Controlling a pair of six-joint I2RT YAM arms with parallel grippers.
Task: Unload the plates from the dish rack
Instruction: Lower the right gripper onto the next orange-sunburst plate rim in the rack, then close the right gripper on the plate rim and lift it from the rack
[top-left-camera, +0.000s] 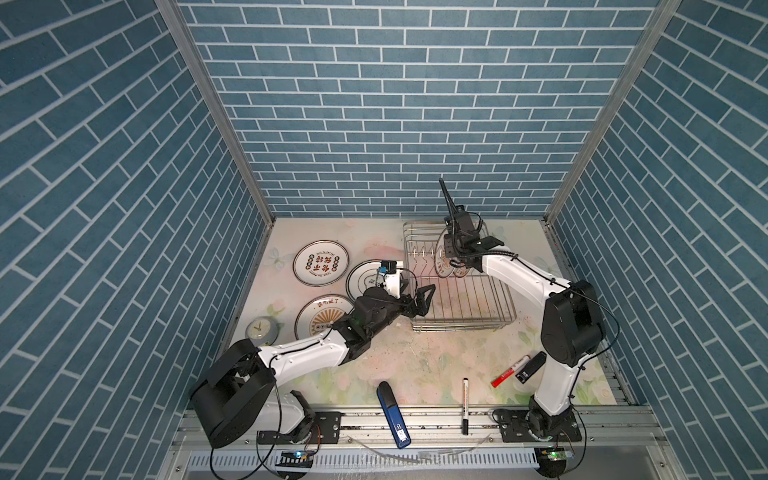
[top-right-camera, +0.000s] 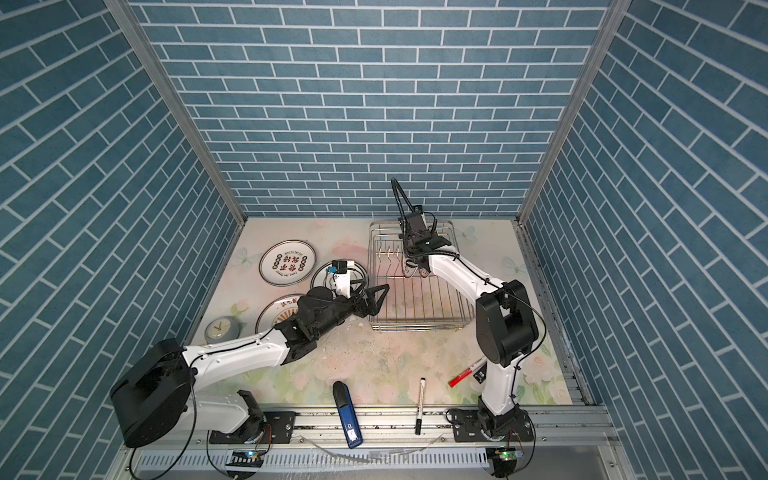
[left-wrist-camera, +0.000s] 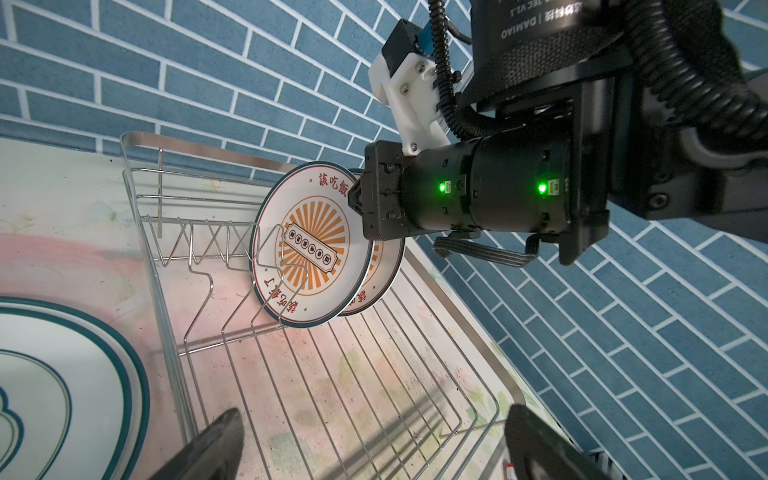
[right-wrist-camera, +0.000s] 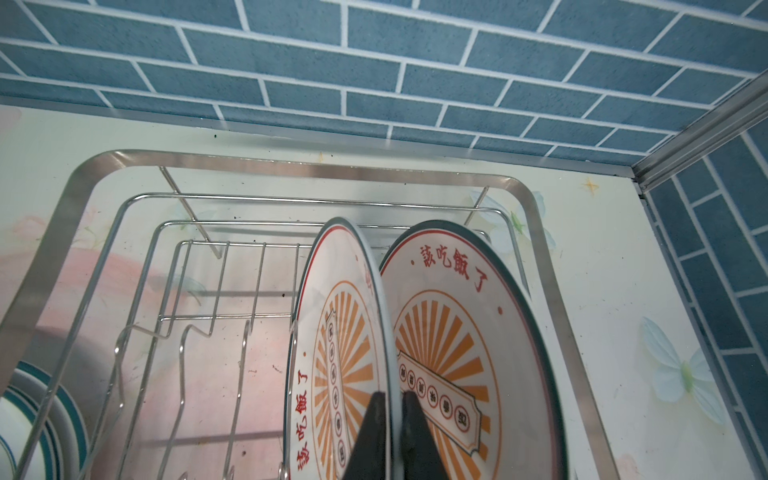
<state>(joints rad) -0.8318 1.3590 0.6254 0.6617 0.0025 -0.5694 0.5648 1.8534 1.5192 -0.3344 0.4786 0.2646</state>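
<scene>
**Right gripper pinching a racked plate; left gripper idle**

A clock (top-left-camera: 261, 330) sits farthest out from the left gripper (top-left-camera: 424, 296). Between the two, three plates lie flat on the table (top-left-camera: 395, 361). They are the character plate (top-left-camera: 320, 262), the emblem plate (top-left-camera: 360, 281), which is partly under the left arm, and the flat sunburst plate (top-left-camera: 320, 316). The left gripper holds nothing, its jaws spread wide at the left rim of the rack (top-left-camera: 465, 303). The rack's wire floor fills the gap between its fingers (left-wrist-camera: 212, 449). Two sunburst plates stand on edge among the prongs at the rack's far end. The right gripper (right-wrist-camera: 390, 401) reaches down onto them, jaws pressed together on the rim of the held plate (right-wrist-camera: 336, 353). The free plate (right-wrist-camera: 461, 332) stands just beside it, on the side away from the left gripper.
</scene>
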